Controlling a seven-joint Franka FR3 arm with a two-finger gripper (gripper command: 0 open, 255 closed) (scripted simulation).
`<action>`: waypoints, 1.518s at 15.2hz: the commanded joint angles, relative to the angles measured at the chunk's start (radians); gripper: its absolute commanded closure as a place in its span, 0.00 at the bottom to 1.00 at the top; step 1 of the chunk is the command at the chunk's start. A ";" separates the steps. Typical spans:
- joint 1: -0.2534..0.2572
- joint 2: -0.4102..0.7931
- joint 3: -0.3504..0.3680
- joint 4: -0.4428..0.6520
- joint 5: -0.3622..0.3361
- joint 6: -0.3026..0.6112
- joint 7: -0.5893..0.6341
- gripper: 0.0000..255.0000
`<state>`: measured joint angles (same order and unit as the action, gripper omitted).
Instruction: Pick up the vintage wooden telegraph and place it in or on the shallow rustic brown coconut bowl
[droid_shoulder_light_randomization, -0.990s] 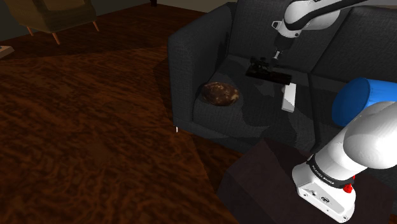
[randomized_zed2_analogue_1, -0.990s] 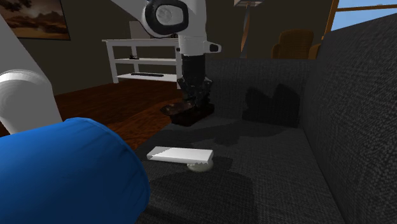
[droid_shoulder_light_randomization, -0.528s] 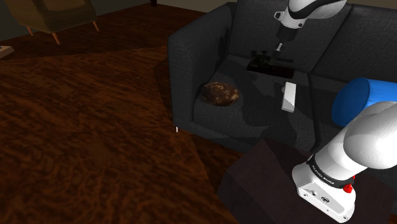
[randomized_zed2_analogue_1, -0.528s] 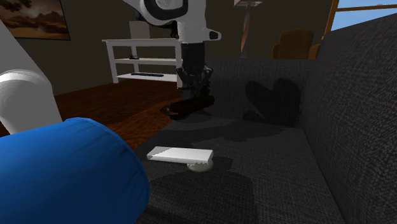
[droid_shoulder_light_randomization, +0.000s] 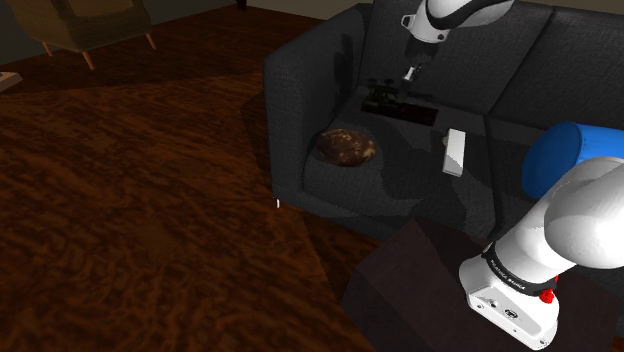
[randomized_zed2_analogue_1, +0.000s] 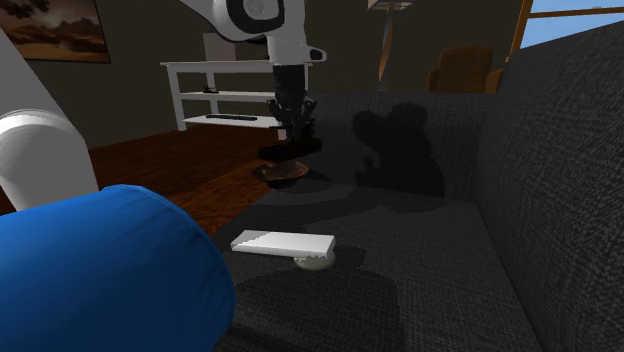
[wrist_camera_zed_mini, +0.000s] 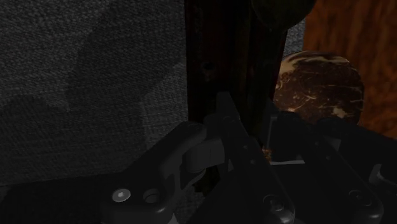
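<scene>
**End effector state.** The end effector (droid_shoulder_light_randomization: 392, 90) is clenched on the telegraph (droid_shoulder_light_randomization: 415, 111). Its fingers grip the upper works near one end. The dark base hangs below them, clear of the sofa (droid_shoulder_light_randomization: 400, 182) seat, and throws a shadow on the cushions.

**Target.** The bowl (droid_shoulder_light_randomization: 347, 147) is a mottled brown shell. It rests on the seat beside the armrest.

**Position relative to the bowl.**
- Shoulder view: the telegraph is up and to the right of the bowl, on its backrest side. It is higher than the bowl and apart from it.
- Second exterior view: the telegraph hangs just above the bowl's rim. This view looks along the seat, so it does not show the gap between them.
- Wrist view: the bowl lies off to one side of the base, beyond the fingers and not beneath them.

**Long axis.** The base is long and narrow. In the shoulder view it runs from the gripped end, nearest the bowl, away to the lower right.

**Coming move (judgement).** The travel needed is sideways toward the bowl and away from the backrest, followed by a descent. The base appears longer than the bowl is wide, so it will probably bridge the rim. Centre the middle of the base over the bowl, not the gripped end.

**Clearance.** The white slab (droid_shoulder_light_randomization: 455, 152) and the blue cylinder (droid_shoulder_light_randomization: 560, 158) lie on the far side of the telegraph from the bowl, off the path.
</scene>
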<state>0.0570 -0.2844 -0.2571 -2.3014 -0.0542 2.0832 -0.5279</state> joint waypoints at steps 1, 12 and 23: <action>0.021 0.016 0.030 0.013 0.010 0.002 0.047 1.00; 0.121 0.142 0.167 0.141 0.048 -0.001 0.261 1.00; 0.121 0.198 0.165 0.047 0.054 0.147 0.256 1.00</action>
<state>0.1785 -0.0892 -0.0920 -2.2395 -0.0010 2.2122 -0.2716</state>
